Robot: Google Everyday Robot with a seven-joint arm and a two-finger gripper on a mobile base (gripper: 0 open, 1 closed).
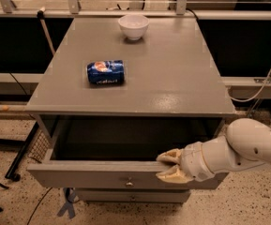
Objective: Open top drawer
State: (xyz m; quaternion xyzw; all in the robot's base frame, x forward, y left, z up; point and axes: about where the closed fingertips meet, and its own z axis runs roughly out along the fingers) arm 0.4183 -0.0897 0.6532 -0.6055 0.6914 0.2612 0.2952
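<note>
The top drawer (88, 174) of the grey cabinet stands pulled out, its shallow dark box showing behind the flat grey front. A small metal knob (129, 183) sits at the front's centre. My gripper (169, 167) comes in from the right on a white arm. Its two tan fingers (170, 155) straddle the top edge of the drawer front, one above and inside the rim, one lower against the front face, right of the knob.
A blue soda can (106, 72) lies on its side on the cabinet top (172, 78). A white bowl (133, 26) stands at the back. A lower drawer front (102, 197) shows beneath. Cables and a black stand lie on the speckled floor at left.
</note>
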